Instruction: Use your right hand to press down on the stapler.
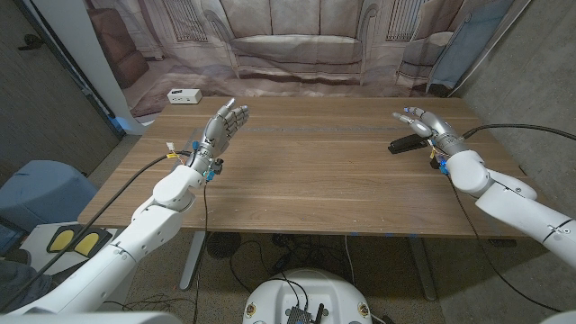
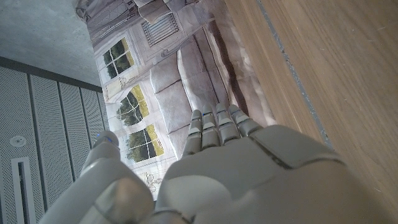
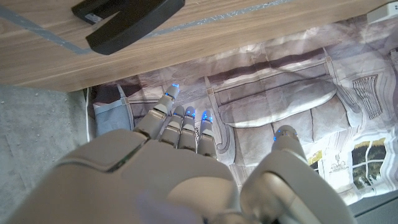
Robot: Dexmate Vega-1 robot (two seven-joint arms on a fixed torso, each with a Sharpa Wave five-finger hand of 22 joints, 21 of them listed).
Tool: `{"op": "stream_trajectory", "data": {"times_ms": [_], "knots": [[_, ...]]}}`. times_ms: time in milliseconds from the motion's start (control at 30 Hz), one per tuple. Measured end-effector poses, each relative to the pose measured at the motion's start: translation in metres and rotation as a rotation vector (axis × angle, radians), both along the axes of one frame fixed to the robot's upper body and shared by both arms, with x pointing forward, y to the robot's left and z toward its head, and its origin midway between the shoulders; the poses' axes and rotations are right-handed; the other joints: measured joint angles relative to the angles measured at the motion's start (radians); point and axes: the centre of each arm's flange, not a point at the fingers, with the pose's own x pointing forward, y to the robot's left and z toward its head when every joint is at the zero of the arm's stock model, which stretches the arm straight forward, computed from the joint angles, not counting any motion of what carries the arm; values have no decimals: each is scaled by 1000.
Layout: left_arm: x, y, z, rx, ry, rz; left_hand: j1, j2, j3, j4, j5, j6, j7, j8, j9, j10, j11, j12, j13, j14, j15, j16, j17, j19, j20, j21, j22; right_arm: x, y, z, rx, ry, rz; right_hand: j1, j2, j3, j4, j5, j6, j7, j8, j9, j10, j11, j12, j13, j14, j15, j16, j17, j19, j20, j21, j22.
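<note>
The right hand [image 1: 425, 122] is raised above the worktop [image 1: 306, 171] on the robot's right side. Its fingers are stretched out and apart, with the thumb held away from the others, and it holds nothing. In the right wrist view the palm side of this hand [image 3: 186, 174] shows with the fingers [image 3: 180, 124] spread and small blue lights on their tips.

The stapler [image 1: 404, 144] is a black one and it lies on the worktop just below the right hand, on the side of its fingertips and a little toward the middle of the worktop. In the head view the hand seems to be above it, and no finger touches it. In the right wrist view the stapler [image 3: 127, 18] lies on the wood beyond the fingertips, apart from them.

The left hand [image 1: 222, 126] is lifted over the other side of the worktop, well apart from the stapler. Its fingers are straight and slightly apart, and it also holds nothing. The left wrist view shows the palm side of this hand [image 2: 249, 180] with the fingers [image 2: 214, 127] reaching forward together.

Beyond the left hand, near the far corner of the worktop, lies a small white box [image 1: 184, 95]. A printed curtain [image 1: 297, 45] with a sofa on it hangs behind the worktop.
</note>
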Motion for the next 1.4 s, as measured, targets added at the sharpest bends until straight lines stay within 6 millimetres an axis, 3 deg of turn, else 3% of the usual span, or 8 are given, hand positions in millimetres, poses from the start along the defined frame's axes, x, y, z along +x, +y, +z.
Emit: {"op": "stream_trajectory", "data": {"times_ms": [833,1333,1400], "knots": [[12,-2,10,7,-10,-19,0,0,0,0,0,7,7,0,0,5,-5,0,0,6,6,0,0,0,0,0,0,-1,23,-3,157,-42,221,7,-7,3,-3,0,-18,18,-10,0,-34,16,-4,0,-46,11,-8,0,-39,-18,-4,0],[13,-2,13,3,-17,-34,0,0,0,0,0,7,7,0,0,5,-5,0,0,5,5,0,0,0,0,0,0,-1,38,-3,233,-63,340,7,-7,3,-3,0,-18,18,-10,0,-40,21,-4,0,-55,9,-8,0,-43,-14,-4,-2],[13,-2,13,3,-19,-39,0,0,0,0,0,7,7,0,0,5,-5,0,0,5,5,0,0,10,-10,0,0,-1,40,-3,240,-64,350,7,-7,3,-3,0,-18,18,-10,0,-40,21,-4,0,-55,9,-8,0,-43,-14,-4,-2]]}}
